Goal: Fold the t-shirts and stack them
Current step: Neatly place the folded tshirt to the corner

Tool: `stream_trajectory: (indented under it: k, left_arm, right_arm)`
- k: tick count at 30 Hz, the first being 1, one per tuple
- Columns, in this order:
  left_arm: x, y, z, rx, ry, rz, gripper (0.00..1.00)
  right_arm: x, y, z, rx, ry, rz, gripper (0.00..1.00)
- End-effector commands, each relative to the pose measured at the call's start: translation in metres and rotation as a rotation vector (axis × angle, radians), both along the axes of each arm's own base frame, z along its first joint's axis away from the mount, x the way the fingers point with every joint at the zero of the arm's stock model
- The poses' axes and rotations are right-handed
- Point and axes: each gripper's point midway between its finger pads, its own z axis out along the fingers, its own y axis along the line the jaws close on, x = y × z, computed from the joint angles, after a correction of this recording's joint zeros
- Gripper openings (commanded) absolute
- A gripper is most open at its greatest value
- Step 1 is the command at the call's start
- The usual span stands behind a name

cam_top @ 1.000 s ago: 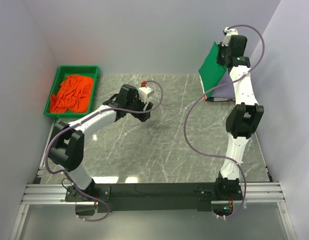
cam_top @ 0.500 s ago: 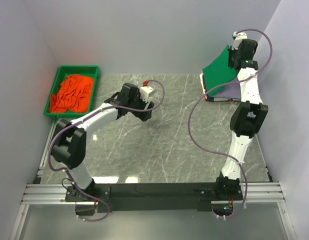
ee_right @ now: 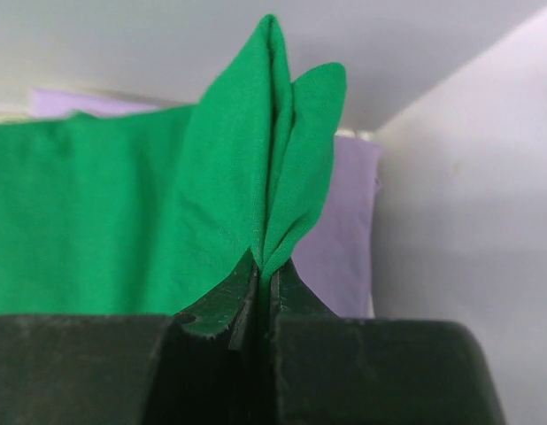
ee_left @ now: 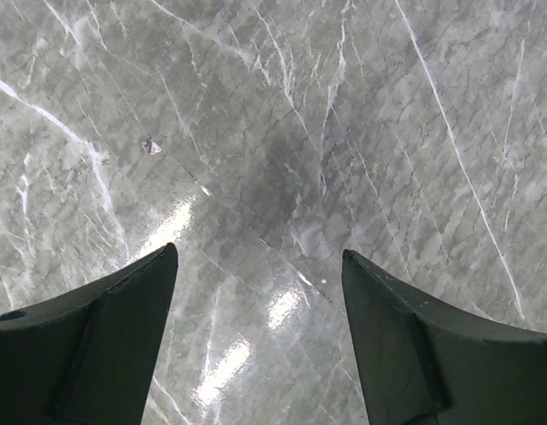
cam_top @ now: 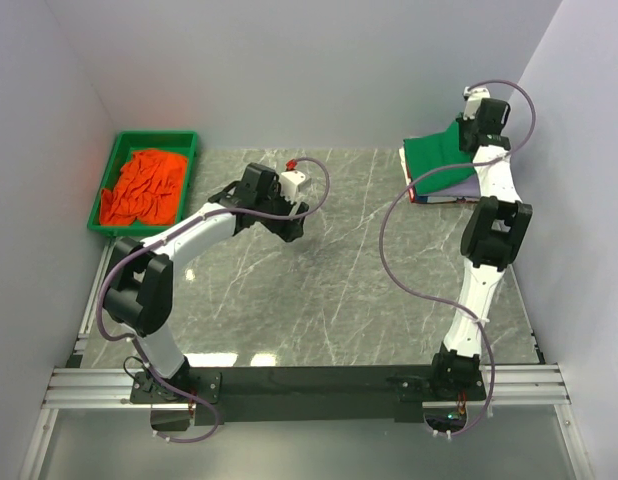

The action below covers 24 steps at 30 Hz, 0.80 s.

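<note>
Brings the green t-shirt (cam_top: pixel 436 152) down from its high drape of a moment ago, flat onto the lavender t-shirt (cam_top: pixel 461 184) at the far right corner of the table (cam_top: pixel 329 290). Pinches a fold of the green cloth tight in the right gripper (ee_right: pixel 260 283). Holds the left gripper (ee_left: pixel 256 266) spread wide and empty above bare marble mid-table. Leaves the orange t-shirt (cam_top: pixel 144 185) crumpled in the green tray (cam_top: pixel 114 150), far left. Seems partway through: stack begun, green one laid but not released, orange one not yet folded.

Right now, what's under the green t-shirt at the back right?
A lavender t-shirt peeks out beneath the green t-shirt. Anything lower is mostly covered.
</note>
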Motion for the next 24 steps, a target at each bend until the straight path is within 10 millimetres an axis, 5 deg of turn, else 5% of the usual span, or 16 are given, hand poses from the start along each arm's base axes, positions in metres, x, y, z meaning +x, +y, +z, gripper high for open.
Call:
stream_trajectory:
  k: [1,14,16,17,20,24]
  left_arm:
    - [0.005,-0.006,0.021,-0.043,-0.022,-0.02,0.8]
    - [0.014,-0.001,0.026,-0.068,0.022,-0.005,0.81]
    - [0.014,-0.002,0.03,-0.08,0.025,-0.004,0.81]
    - [0.015,0.0,0.03,-0.08,0.027,0.0,0.81]
    - [0.017,0.002,0.037,-0.099,0.025,0.008,0.81]
    - [0.021,0.009,0.046,-0.108,0.022,0.028,0.82]
  right_arm:
    - [0.005,-0.024,0.014,-0.073,-0.064,-0.032,0.0]
    - [0.003,-0.047,-0.022,-0.121,-0.028,-0.102,0.01]
    - [0.002,-0.053,-0.028,-0.139,-0.013,-0.12,0.06]
    - [0.0,-0.055,-0.029,-0.146,-0.007,-0.131,0.2]
    - [-0.006,-0.063,-0.03,-0.162,0.01,-0.16,0.39]
    - [-0.014,-0.071,-0.012,-0.176,-0.007,-0.178,0.48]
